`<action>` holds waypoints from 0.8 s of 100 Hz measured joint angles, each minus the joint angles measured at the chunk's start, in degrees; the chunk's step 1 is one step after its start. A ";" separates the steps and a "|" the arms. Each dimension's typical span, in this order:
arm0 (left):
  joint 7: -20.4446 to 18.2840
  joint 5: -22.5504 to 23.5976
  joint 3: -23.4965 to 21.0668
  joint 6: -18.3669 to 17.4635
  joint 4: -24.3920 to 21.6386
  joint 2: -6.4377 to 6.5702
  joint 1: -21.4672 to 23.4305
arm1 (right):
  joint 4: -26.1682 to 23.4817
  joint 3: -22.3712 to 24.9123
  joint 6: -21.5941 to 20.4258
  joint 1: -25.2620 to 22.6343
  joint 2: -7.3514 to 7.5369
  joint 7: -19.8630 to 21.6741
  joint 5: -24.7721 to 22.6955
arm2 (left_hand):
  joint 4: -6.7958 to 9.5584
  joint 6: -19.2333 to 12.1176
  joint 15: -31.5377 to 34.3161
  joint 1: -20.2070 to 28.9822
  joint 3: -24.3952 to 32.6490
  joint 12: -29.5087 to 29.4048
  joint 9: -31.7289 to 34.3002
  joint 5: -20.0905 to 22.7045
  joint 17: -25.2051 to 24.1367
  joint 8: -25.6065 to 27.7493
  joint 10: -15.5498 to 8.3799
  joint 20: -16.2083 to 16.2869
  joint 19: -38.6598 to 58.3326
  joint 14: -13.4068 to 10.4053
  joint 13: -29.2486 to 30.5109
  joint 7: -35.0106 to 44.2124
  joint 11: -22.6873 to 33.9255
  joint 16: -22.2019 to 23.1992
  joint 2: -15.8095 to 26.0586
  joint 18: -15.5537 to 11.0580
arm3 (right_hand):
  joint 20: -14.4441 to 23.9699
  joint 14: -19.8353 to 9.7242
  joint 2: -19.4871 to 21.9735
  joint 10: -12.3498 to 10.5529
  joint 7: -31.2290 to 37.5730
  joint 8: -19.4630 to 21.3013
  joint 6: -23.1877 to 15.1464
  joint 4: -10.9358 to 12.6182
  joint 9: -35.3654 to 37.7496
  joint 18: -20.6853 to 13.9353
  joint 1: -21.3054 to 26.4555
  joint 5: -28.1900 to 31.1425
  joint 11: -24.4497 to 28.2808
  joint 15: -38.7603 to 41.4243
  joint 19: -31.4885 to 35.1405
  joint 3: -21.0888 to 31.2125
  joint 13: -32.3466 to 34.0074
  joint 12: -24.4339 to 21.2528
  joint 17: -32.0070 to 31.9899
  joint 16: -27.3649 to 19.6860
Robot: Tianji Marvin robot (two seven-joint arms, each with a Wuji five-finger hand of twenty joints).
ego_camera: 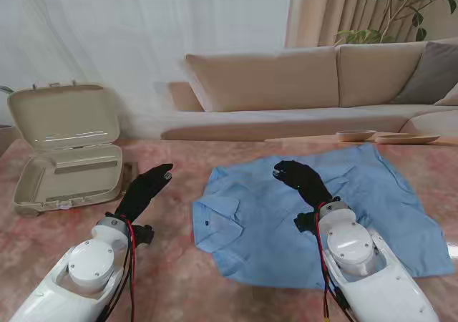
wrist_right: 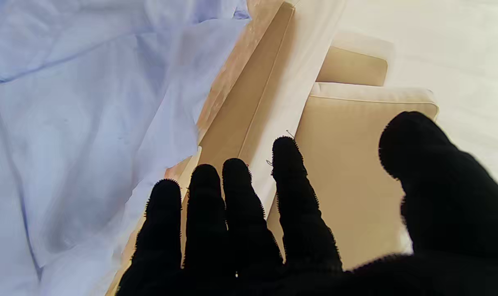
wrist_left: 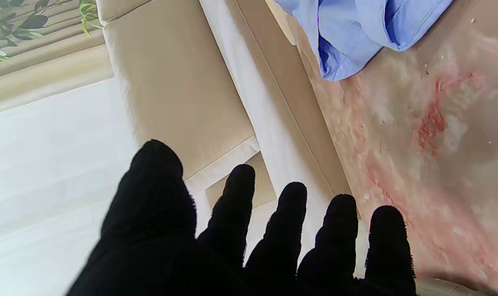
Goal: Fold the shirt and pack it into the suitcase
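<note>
Near the surface's (ego_camera: 179, 265) front edge both arms reach forward: the left hand (ego_camera: 147, 187) hovers empty, fingers spread, over bare marble; the right hand (ego_camera: 304, 181) reaches, empty and open, over the blue shirt (ego_camera: 386, 200) lying flat at centre-right. Toward the far left corner the suitcase (ego_camera: 68, 147) stands open.

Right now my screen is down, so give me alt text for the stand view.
A blue shirt lies spread on the table, collar to the left, with the right hand open over it. The left hand is open over bare table between the shirt and the open suitcase at far left.
</note>
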 measured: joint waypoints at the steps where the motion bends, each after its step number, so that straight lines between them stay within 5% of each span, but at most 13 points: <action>1: -0.04 0.00 -0.02 0.01 0.00 0.00 0.00 | 0.02 -0.03 0.02 0.03 0.00 0.01 0.00 | 0.00 0.00 0.00 0.00 0.00 0.00 0.00 0.00 0.00 0.00 0.00 0.00 0.01 0.00 0.00 0.00 0.00 0.00 0.00 0.00 | 0.00 0.00 0.00 0.00 0.00 0.00 0.00 0.00 0.00 0.00 0.00 0.00 0.00 0.00 0.00 0.00 0.00 0.00 0.00 0.00; 80: -1.53 -0.55 -0.38 -0.21 0.08 0.28 0.07 | 0.59 -0.55 1.03 0.72 0.04 0.50 0.00 | 0.00 0.00 0.00 0.00 0.00 0.00 0.00 0.00 -0.01 0.03 0.00 0.00 1.32 0.00 0.44 0.00 0.00 0.00 0.00 0.65 | 2.13 0.00 0.01 0.00 0.00 0.00 0.00 0.00 0.00 0.00 0.00 0.01 -0.01 0.00 -0.72 0.00 0.00 0.00 0.60 0.00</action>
